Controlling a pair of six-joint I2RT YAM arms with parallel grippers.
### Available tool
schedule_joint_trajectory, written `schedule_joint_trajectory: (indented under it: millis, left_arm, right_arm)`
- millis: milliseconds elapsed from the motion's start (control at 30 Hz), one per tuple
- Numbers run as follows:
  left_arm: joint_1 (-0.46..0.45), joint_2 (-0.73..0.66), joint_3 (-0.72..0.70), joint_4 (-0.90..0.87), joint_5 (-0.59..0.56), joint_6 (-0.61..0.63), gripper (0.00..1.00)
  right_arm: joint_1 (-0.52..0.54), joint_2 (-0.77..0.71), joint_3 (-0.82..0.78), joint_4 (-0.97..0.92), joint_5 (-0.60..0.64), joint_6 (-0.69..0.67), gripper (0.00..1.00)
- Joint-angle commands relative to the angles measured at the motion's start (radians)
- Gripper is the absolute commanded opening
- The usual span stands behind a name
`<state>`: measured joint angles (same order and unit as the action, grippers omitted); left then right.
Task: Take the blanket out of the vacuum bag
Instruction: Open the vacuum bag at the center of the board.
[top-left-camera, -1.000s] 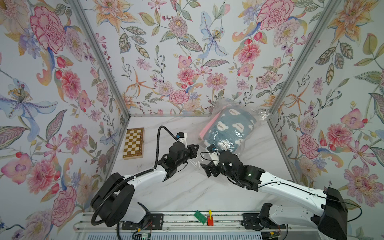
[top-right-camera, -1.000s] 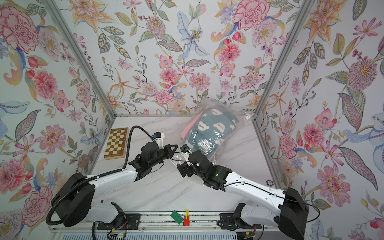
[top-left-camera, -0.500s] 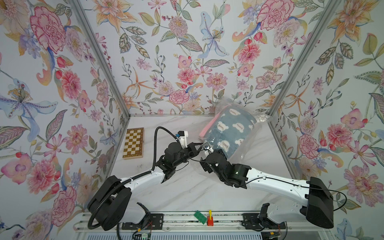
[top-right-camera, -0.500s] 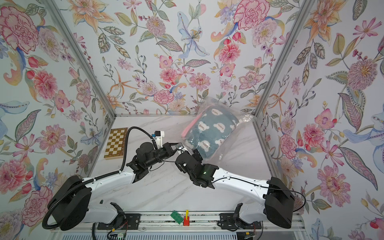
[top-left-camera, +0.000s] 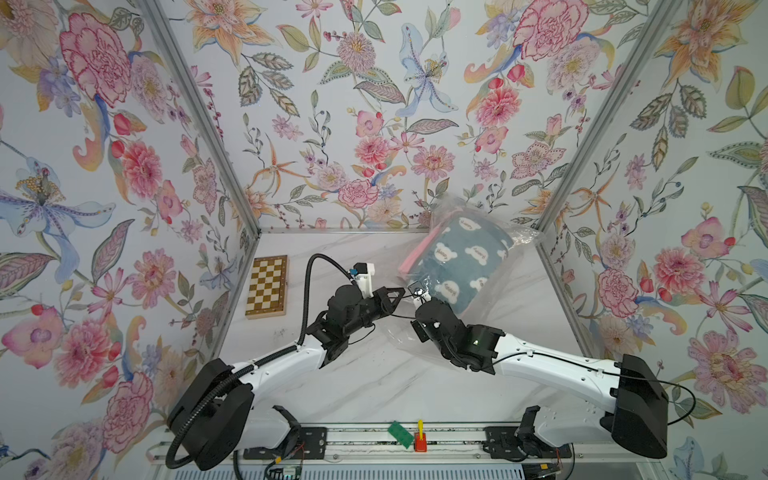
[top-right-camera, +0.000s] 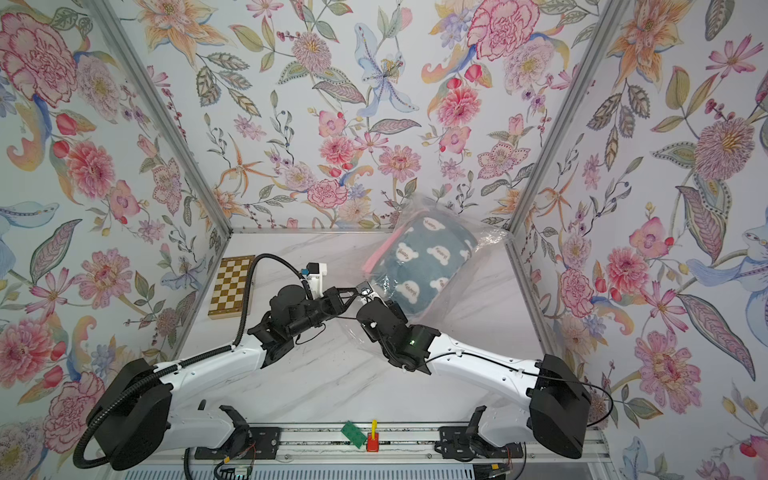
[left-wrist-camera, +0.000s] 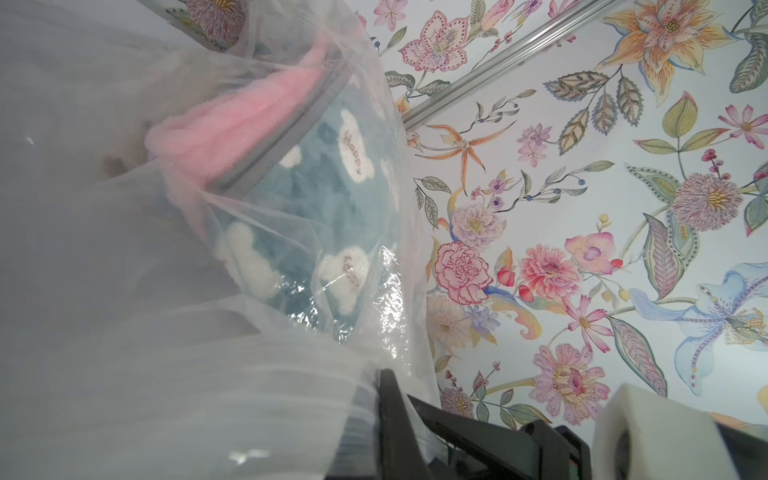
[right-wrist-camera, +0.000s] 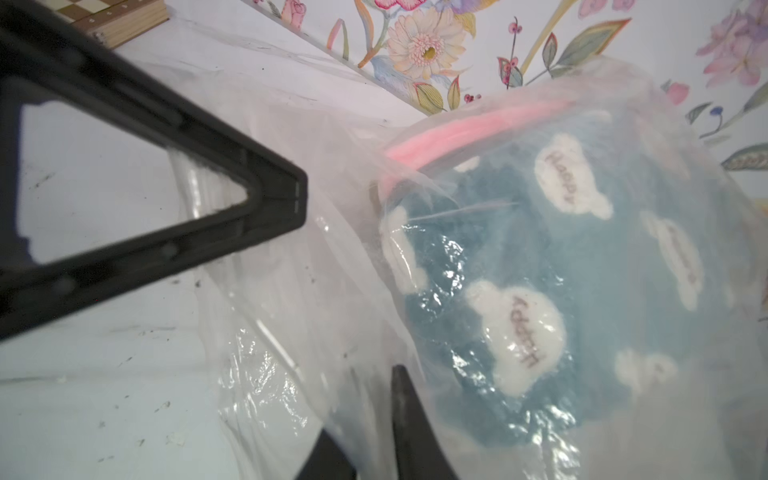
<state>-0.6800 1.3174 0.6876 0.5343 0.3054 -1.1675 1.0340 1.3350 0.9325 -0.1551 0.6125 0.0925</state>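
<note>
The blanket (top-left-camera: 457, 266) sits inside the vacuum bag (top-left-camera: 524, 237), far across the table (top-left-camera: 374, 386) from the chessboard (top-left-camera: 266, 286). The right claw (top-left-camera: 420, 293) is pinched shut on the bag's loose mouth. Plastic drapes over the left claw (top-left-camera: 400, 290); I cannot tell its grip. The blanket looks soft and light, the bag slippery. I would grab its fluffy pink edge, on the chessboard side.

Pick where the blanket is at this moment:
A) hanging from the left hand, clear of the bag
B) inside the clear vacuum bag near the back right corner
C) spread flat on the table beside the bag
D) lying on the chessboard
B: the blue cloud-print blanket shows through the glossy film of the vacuum bag by the back right corner, well apart from the chessboard.
</note>
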Motion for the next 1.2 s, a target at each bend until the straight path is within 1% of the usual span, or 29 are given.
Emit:
schedule_joint_trajectory:
  millis: [0, 67, 133, 167, 233, 333, 433, 500, 633, 733, 867, 1000, 1067, 1167]
  left_arm:
    - [0.003, -0.061, -0.001, -0.057, -0.065, 0.071, 0.24]
    - [0.003, -0.087, -0.027, -0.048, -0.081, 0.070, 0.44]
    - [0.002, -0.111, -0.053, -0.026, -0.078, 0.076, 0.56]
    - [0.002, -0.125, -0.066, -0.015, -0.074, 0.085, 0.61]
    - [-0.007, -0.158, -0.091, -0.011, -0.069, 0.120, 0.67]
    - [-0.040, -0.199, -0.131, -0.031, -0.099, 0.188, 0.72]
    - [-0.079, -0.187, -0.163, -0.007, -0.113, 0.211, 0.72]
    - [-0.118, -0.166, -0.186, 0.057, -0.129, 0.197, 0.72]
    - [-0.211, -0.099, -0.246, 0.226, -0.228, 0.148, 0.71]
    - [-0.249, -0.022, -0.294, 0.384, -0.280, 0.095, 0.67]
    - [-0.261, 0.124, -0.286, 0.554, -0.264, 0.049, 0.61]
    - [-0.262, 0.234, -0.272, 0.696, -0.299, -0.005, 0.60]
    - [-0.260, 0.306, -0.245, 0.732, -0.308, -0.028, 0.60]
    - [-0.257, 0.398, -0.167, 0.742, -0.287, -0.039, 0.60]
  right_arm:
    - [-0.018, -0.028, -0.017, 0.013, -0.010, -0.011, 0.00]
    - [-0.023, -0.034, -0.021, 0.024, -0.029, -0.010, 0.00]
    - [-0.030, -0.043, -0.023, 0.030, -0.052, -0.003, 0.00]
    - [-0.036, -0.047, -0.024, 0.033, -0.065, 0.002, 0.00]
    - [-0.049, -0.056, -0.022, 0.033, -0.092, 0.009, 0.00]
    - [-0.060, -0.067, -0.018, 0.033, -0.109, 0.011, 0.00]
    - [-0.070, -0.081, -0.020, 0.034, -0.115, 0.008, 0.00]
    - [-0.076, -0.088, -0.018, 0.035, -0.127, 0.003, 0.00]
    - [-0.080, -0.105, 0.001, 0.034, -0.146, -0.018, 0.00]
    - [-0.080, -0.120, 0.006, 0.032, -0.155, -0.023, 0.00]
    - [-0.079, -0.145, 0.001, 0.042, -0.173, -0.027, 0.00]
    - [-0.077, -0.170, 0.005, 0.051, -0.190, -0.028, 0.00]
    - [-0.077, -0.178, 0.001, 0.048, -0.205, -0.028, 0.00]
    - [-0.076, -0.185, -0.015, 0.054, -0.214, -0.025, 0.00]
